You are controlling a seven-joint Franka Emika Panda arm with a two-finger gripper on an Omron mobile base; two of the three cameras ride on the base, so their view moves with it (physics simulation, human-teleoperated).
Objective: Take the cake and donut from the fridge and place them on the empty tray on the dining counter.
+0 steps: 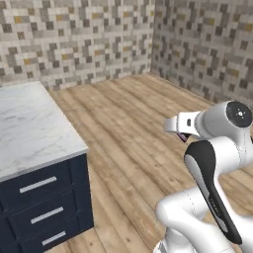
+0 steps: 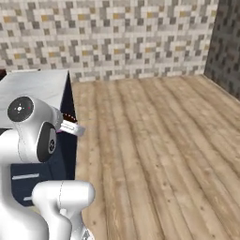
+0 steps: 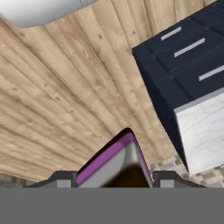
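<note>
Cake (image 3: pixel 120 168) slice, dark with a purple-pink layer, clamped between the gripper (image 3: pixel 114 178) fingers, above plank floor (image 3: pixel 65 87), near the dining counter (image 3: pixel 205 127) corner.

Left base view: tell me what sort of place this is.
Likely a home kitchen: a marble-topped counter on a dark navy base with handled drawers, a mosaic-tiled wall, and a wood plank floor.
</note>
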